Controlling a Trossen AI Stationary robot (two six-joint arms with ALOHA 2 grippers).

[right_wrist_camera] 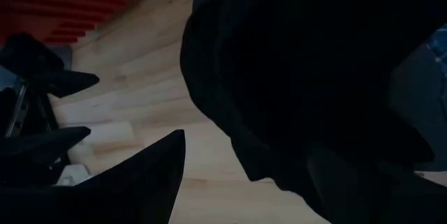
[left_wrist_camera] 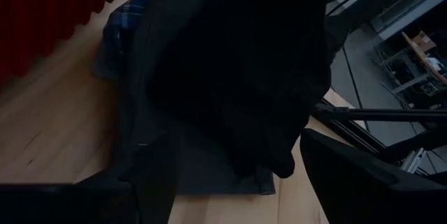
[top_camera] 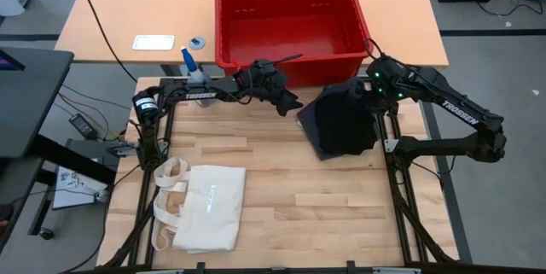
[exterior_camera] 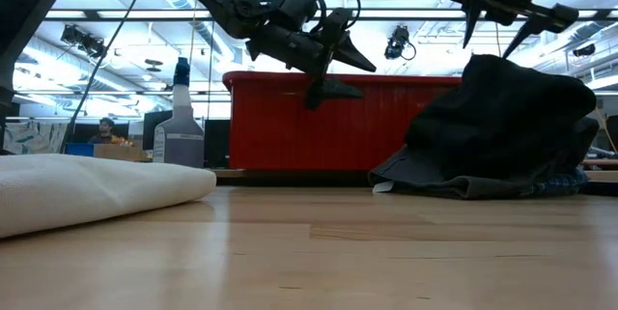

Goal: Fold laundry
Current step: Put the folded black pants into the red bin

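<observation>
Laundry pile (top_camera: 341, 123), dark garment on top, plaid peeking beneath, sits right of centre in the high view, just below the red basket (top_camera: 290, 14) (basket looks empty). My left gripper (top_camera: 286, 101) hovers beside the pile, fingers spread wide, holding nothing; my right gripper (exterior_camera: 502, 22) hangs above it, likewise spread. Best next: pinch only the top layer's edge and lift it clear.

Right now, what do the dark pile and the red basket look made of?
The dark pile looks like soft matte fabric: it slumps in folds, with plaid cloth peeking out beneath. The red basket looks like rigid, slightly glossy moulded plastic, with slotted walls.
</observation>
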